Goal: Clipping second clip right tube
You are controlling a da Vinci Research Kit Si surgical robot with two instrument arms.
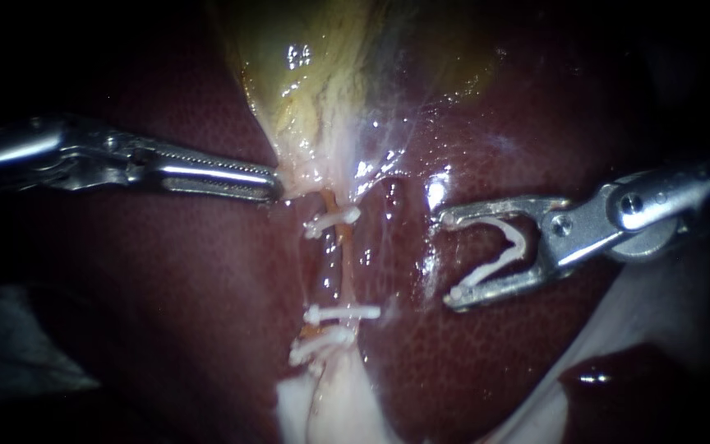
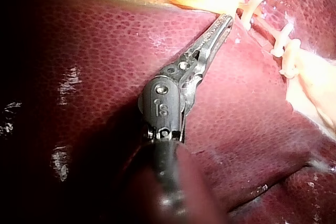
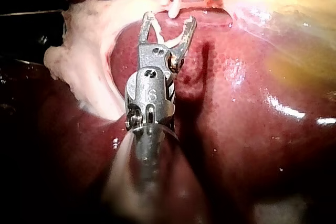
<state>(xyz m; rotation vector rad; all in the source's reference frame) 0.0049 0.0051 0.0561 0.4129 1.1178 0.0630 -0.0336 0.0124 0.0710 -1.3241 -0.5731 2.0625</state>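
Since the liver's near edge is the closest bit, I'll start there: a strip of pale tissue (image 1: 330, 411) lies against the liver (image 1: 486, 362). Just beyond it, a thin tube (image 1: 332, 263) runs away over the middle of the liver with three clips (image 1: 343, 312) across it, two close together at the near end and one further up. Honestly can't tell if that's the task's right tube.

Beside the tube and clear of it, the right instrument (image 1: 449, 259) hovers over the liver with its jaws spread wide. A loaded clip (image 1: 491, 267) sits between them, touching both jaws, bent open in a V that faces the tube.

Further back, the left instrument (image 1: 274, 187) has its jaws clamped on the narrow end of the gallbladder (image 1: 314, 74), right where the tube begins. The yellowish gallbladder spreads on toward the liver's far edge.
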